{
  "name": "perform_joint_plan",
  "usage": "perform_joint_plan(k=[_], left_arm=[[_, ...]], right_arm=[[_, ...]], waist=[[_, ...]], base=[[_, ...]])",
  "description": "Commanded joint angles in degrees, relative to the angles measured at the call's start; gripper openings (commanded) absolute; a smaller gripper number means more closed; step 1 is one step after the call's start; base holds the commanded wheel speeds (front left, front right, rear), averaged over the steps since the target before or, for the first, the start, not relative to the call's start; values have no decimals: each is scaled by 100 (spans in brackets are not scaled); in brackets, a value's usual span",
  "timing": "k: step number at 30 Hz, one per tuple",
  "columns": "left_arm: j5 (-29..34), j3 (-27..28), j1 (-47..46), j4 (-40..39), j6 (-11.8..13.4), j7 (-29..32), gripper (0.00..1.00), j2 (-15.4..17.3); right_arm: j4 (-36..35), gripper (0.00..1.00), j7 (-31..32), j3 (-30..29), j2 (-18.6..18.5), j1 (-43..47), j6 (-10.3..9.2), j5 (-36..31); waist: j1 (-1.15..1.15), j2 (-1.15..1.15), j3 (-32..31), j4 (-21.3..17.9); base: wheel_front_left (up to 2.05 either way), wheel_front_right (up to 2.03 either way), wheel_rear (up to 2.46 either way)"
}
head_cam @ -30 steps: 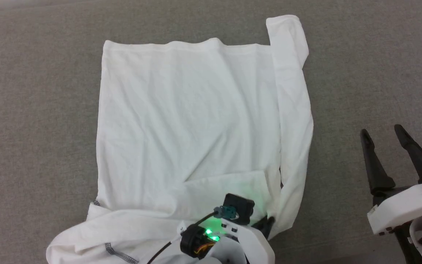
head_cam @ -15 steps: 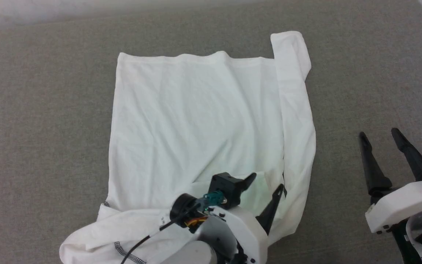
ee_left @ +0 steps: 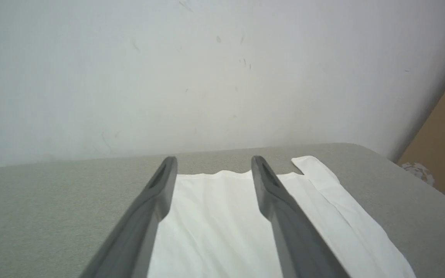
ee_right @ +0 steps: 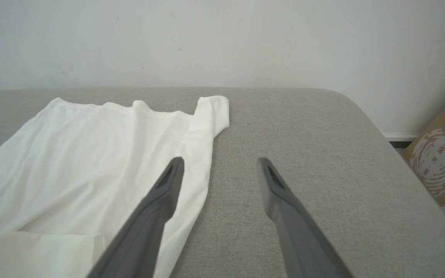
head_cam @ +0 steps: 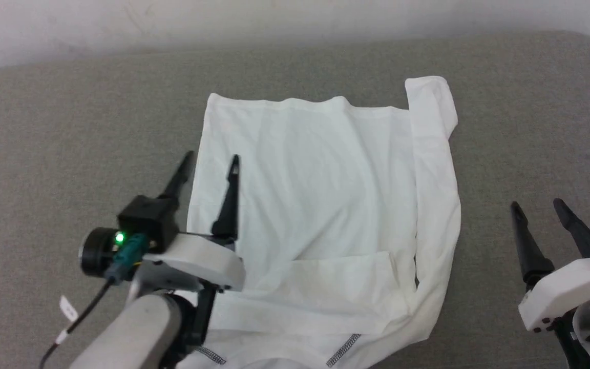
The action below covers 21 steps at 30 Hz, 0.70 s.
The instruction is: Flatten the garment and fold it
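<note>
White, thin knit cloth made up the garment, which lay spread over the middle of the head view on a grey, felt-like tabletop. Its straight hem was toward the top of the frame and its shoulders ran off the bottom edge. One sleeve ran as a long strip down the right side of the body. A second sleeve panel lay folded flat across the lower centre. Dark zigzag stitching showed near the bottom edge, and soft creases fanned across the body.

The left gripper was at centre left, over the shirt's left edge, its two tapered dark fingers spread apart and holding nothing. The right gripper was at lower right, well clear of the cloth, also spread and empty.

Such fabric would likely prove light, limp and not fragile. It would sag from any single pinch and drag a little on the rough tabletop. Seamed edges look the surest hold, namely the hem corners, the cuff at upper right or the shoulder line. A pinch mid-panel might lift only one layer.
</note>
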Motion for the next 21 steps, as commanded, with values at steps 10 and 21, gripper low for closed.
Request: perform_joint_plan(k=[10,21], left_arm=[[-78,1111,729,-140,468,-589,100,876],[-202,1518,905,-403,541,-916,100,1008]], right_arm=[[1346,100,-407,-361,-484,-803,-11,339],[3805,100,-118,-399,-1448,-3215,-11,1042]], waist=[[1,0,-55,333],[1,0,663,861]], base=[[0,0,0],[0,0,0]])
